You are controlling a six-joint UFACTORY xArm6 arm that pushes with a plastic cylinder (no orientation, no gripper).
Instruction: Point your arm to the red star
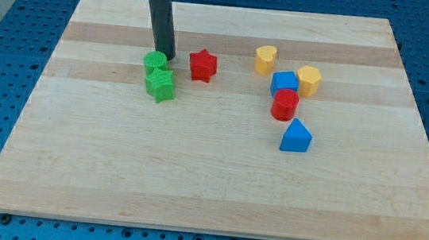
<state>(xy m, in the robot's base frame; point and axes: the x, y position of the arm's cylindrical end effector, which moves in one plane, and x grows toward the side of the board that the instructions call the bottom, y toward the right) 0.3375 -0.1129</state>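
On the pale wooden tabletop [216, 184], the leftmost things are two green blocks toward the view's top left of centre: a green round block [154, 61] and, just below it and touching, a green star [159, 85]. My tip [167, 57] comes down right beside the green round block, at its upper right edge, seemingly touching it. There is no claw on this arm, only the dark rod, so nothing opens or clamps.

Just to the right of my tip, with a small gap between, sits the red star [203, 65], level with the green round block and standing alone.

Further right, well apart from the red star, is a cluster of five. A yellow heart [265, 58] lies at its top left. Below and right of it a blue block [284, 82], shape unclear, sits just beside a yellow hexagon-like block [309, 80]. A red round block [285, 105] touches the blue block from below. Lowest is a blue triangular block [296, 136], near the red round block.
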